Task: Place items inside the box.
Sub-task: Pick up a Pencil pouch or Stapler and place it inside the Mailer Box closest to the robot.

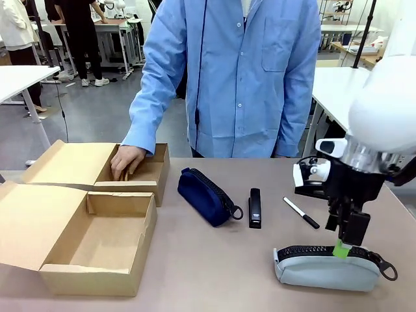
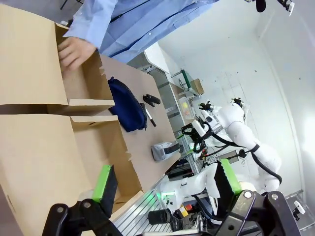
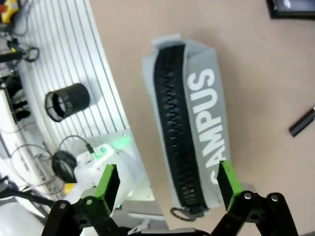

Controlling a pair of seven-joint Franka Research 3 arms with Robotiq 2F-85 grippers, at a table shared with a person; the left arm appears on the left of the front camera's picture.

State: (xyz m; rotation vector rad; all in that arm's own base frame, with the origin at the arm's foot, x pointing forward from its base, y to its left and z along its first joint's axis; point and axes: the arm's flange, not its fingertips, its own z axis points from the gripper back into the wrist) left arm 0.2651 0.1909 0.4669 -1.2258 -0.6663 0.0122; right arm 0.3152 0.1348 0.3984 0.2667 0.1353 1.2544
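Right wrist view: "CAMPUS" on grey pouch [image 3: 197, 113]

The right arm [image 1: 385, 107] is a smooth, rounded white shell ending in a silver ring [image 1: 361, 158]. Below the ring sits a black wrist block carrying a small white camera housing [image 1: 311, 173]. The right gripper [image 1: 342, 251] is black with bright green pads and round grey pins at its finger joints. The left gripper [image 2: 165, 183] looks the same. The person wears a light blue, long-sleeved button-up shirt [image 1: 247, 84] with a chest pocket [image 1: 281, 44], cuffed sleeves and a thin dark cord [image 1: 201, 65] down the front.
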